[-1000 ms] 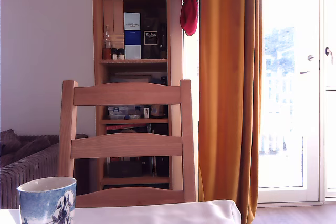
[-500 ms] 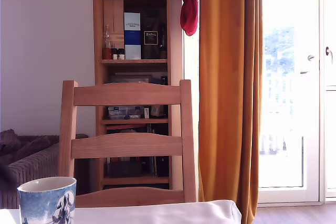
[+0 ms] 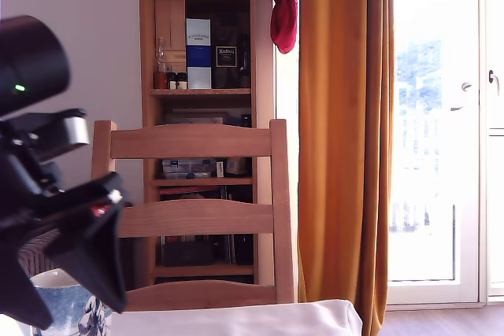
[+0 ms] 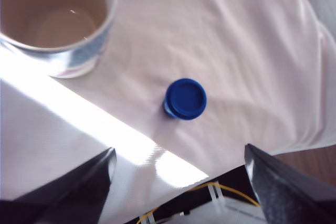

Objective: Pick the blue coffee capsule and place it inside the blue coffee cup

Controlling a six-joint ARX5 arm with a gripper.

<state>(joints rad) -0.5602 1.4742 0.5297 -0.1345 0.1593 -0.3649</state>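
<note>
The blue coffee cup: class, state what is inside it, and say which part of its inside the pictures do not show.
The blue coffee cup holds nothing visible: its pale bottom is bare. The blue coffee capsule sits outside on the white cloth. The picture's edge cuts off part of the cup's inside.

— Are we seeing anything standing between the fingers (image 4: 181, 182) and the blue coffee capsule (image 4: 185, 98)?
— Nothing; they are hanging spread wide, and bare white cloth (image 4: 236, 40) is lying all round the capsule on the bench.
— And the blue coffee cup (image 4: 58, 22)?
— We are finding it near the capsule but apart from it, its mouth open and unblocked. The chair (image 3: 197, 218) is standing behind the bench.
</note>
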